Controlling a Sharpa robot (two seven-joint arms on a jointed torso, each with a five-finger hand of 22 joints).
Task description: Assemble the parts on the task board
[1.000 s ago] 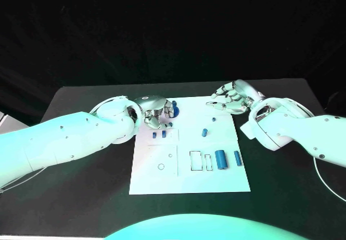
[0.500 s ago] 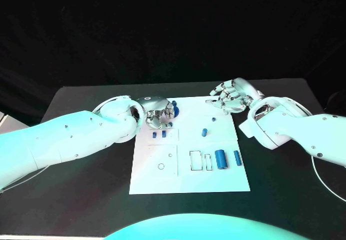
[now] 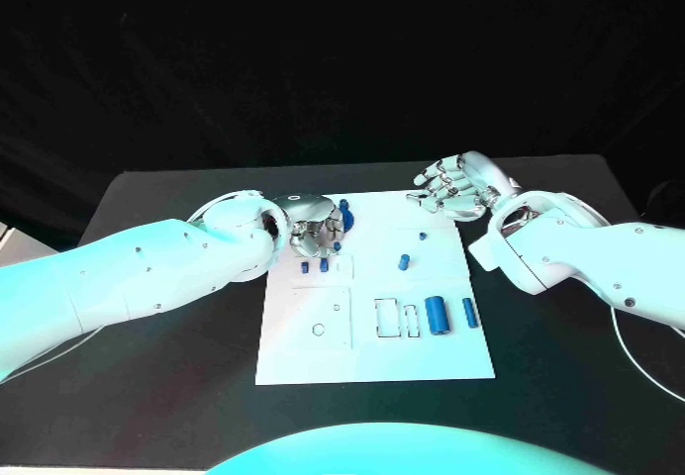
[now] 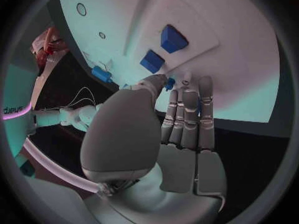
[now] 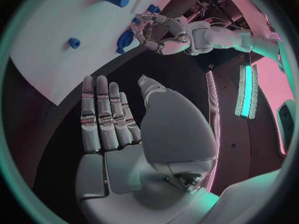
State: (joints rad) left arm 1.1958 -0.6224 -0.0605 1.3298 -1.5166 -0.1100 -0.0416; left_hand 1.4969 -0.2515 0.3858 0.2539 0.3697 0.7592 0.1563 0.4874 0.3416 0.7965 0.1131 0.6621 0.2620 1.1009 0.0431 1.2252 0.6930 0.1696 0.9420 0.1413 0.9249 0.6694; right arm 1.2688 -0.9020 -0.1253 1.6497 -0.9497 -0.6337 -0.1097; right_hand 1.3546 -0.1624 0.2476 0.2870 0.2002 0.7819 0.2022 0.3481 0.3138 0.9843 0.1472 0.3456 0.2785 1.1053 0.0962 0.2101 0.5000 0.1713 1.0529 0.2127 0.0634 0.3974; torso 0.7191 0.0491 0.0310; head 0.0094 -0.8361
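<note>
Black table [image 3: 171, 396] under dark surroundings, white board [image 3: 374, 361] lying flat in its middle. At the board's far left corner, left hand [image 3: 314, 226] curled down over a small blue piece [image 4: 169, 83], thumb and fingertips still apart beside it, the piece resting on the board. Just beside that hand, two small blue blocks [image 3: 316, 265] standing side by side. Further along, a short blue peg [image 3: 404, 262] and a tiny blue bit [image 3: 424, 237] mid-board, then a thick blue cylinder [image 3: 439, 316] and a slimmer one [image 3: 470, 313] lying next to outlined slots. Off the board's far right corner, right hand [image 3: 457, 188] raised, fingers straight and close together, holding nothing
</note>
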